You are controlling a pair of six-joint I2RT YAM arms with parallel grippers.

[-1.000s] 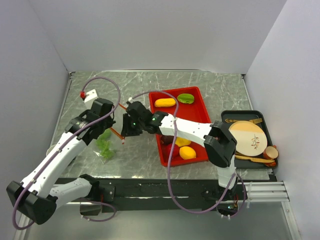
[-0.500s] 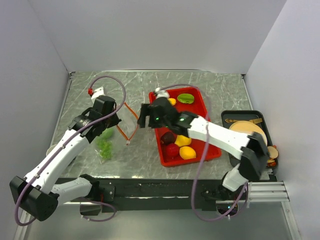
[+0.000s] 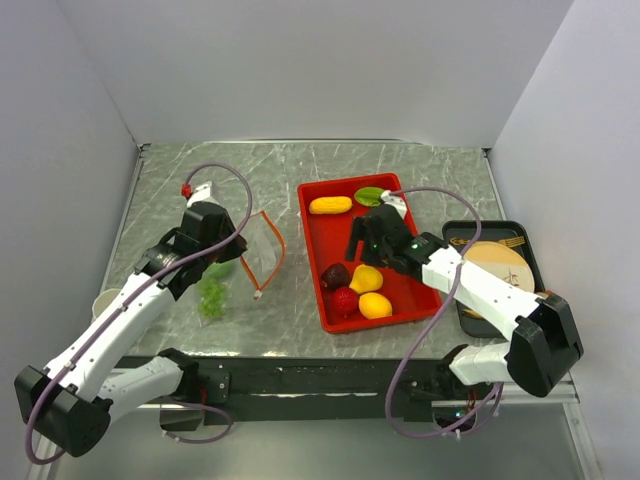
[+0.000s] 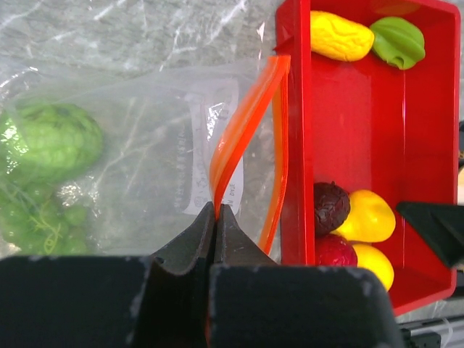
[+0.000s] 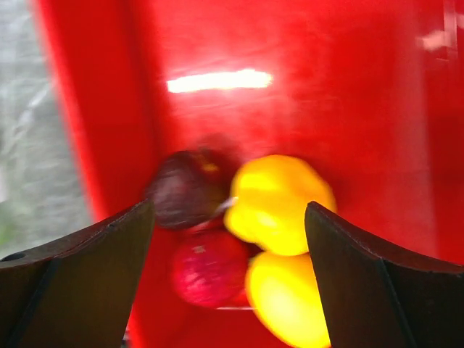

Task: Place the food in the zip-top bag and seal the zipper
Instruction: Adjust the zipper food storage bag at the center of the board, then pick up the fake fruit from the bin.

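Pinching the thin orange-red zipper strip (image 4: 239, 130) of the clear, crinkly plastic zip-top bag (image 4: 145, 145), the left jaws are closed tight on one lip of the mouth, and the strip stands as an open loop. The bag lies on the grey marble-patterned desk (image 3: 420, 165), just left of the red rectangular plastic tray (image 3: 335, 240). Its mouth is turned toward the tray's left wall and the strip runs just beside that wall. Two pieces of toy food show through the plastic: a knobbly light-green plastic vegetable (image 4: 47, 141) and, nearer the arm, a bunch of green plastic grapes (image 4: 32, 217). The small white zipper tip (image 3: 257, 294) shows at the loop's near end.

The right jaws are spread wide above the middle of the red tray and hold nothing. In the right wrist view the dark fingers (image 5: 80, 268) stand well apart, and four pieces cluster on the tray floor between them: a dark red round toy fruit (image 5: 185, 188), a bright red toy fruit (image 5: 210, 264), a yellow toy fruit (image 5: 279, 203) and an orange-yellow toy fruit (image 5: 290, 297). They lie close together, some touching. At the tray's far end lie a long yellow bumpy toy piece (image 3: 330, 205) and a green toy piece (image 3: 370, 196), side by side.

Right of the red tray, a black rectangular tray (image 3: 450, 228) carries a tan round plate (image 3: 497, 275) and wooden cutlery (image 3: 485, 241).
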